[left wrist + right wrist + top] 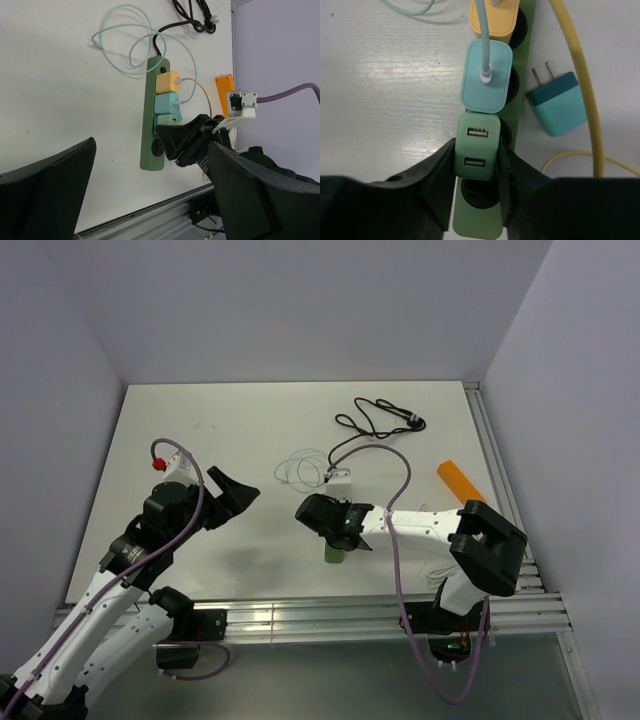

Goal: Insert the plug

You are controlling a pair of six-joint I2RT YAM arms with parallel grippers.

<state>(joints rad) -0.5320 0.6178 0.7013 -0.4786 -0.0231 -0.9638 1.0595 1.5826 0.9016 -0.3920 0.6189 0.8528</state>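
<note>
A green power strip (475,220) lies on the white table, also seen in the left wrist view (150,155). A yellow plug (492,20) and a teal plug (486,75) with a cable sit in its upper sockets. My right gripper (476,155) is shut on a light green plug (476,145) with two USB ports, held over the third socket just below the teal plug. How deep its prongs sit is hidden. The last socket (480,192) is empty. My left gripper (150,200) hovers open to the left of the strip, holding nothing.
A loose teal plug (557,102) lies prongs-up right of the strip beside a yellow cable (580,75). An orange block (460,480) sits at the right, a black cable (380,420) at the back, a pale looped cable (300,470) near it. Metal rails (300,618) line the near edge.
</note>
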